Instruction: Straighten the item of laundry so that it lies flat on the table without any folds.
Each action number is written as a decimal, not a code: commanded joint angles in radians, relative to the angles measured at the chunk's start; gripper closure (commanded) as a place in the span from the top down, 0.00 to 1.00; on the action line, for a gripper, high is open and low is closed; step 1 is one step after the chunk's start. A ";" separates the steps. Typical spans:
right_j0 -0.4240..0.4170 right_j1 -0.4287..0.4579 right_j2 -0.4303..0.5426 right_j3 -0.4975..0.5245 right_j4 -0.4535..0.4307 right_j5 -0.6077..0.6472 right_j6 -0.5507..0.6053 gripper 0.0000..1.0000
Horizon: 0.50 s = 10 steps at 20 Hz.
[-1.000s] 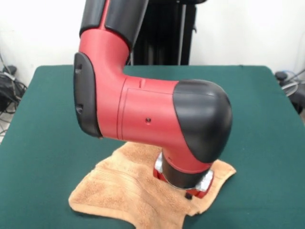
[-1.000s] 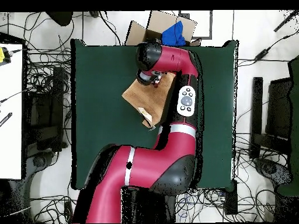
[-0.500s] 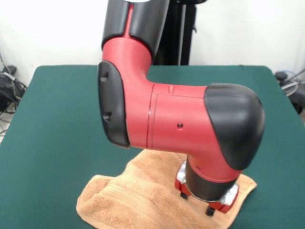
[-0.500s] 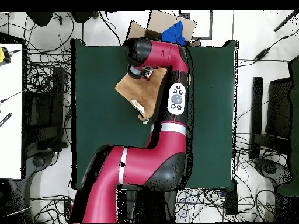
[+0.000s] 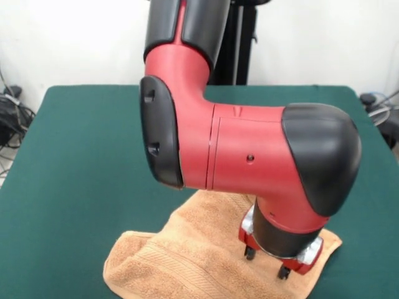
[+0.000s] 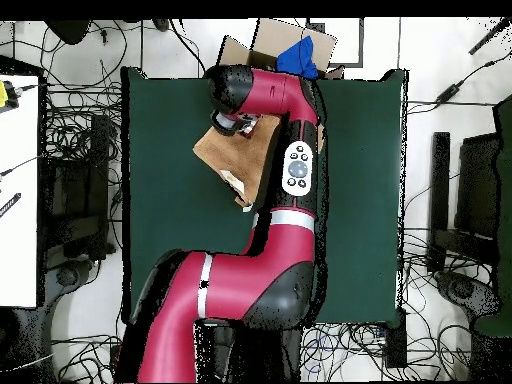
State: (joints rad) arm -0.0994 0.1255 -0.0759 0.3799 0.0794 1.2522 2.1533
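The peach-orange towel (image 5: 187, 255) lies rumpled near the front edge of the green table (image 5: 68, 162), its left side bunched into a raised fold. My gripper (image 5: 267, 263) stands on the towel's right part, its two black fingertips (image 5: 249, 253) spread apart and down on the cloth, so it is open. The big red and black arm hides the cloth behind it. In the overhead view the towel (image 6: 228, 158) shows as a tilted patch beside the arm on the table (image 6: 160, 220). The arm's end covers the gripper there.
A cardboard box (image 6: 262, 48) with a blue thing (image 6: 302, 55) in it sits just beyond the table's top edge in the overhead view. Cables lie on the floor all round. The arm (image 6: 292, 170) lies across the middle of the table.
The arm has swung right in the front view, and the towel has slid the same way with the gripper. Its right corner now lies nearer the table's right side.
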 commanded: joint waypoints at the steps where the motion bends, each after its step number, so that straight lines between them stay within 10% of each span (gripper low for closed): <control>1: -0.002 -0.152 0.027 0.421 0.007 -0.160 0.183 1.00; 10: -0.027 -0.386 0.010 0.655 0.027 -0.160 0.094 1.00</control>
State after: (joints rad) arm -0.1090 -0.0777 -0.0762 0.7296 0.0810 1.1098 2.1533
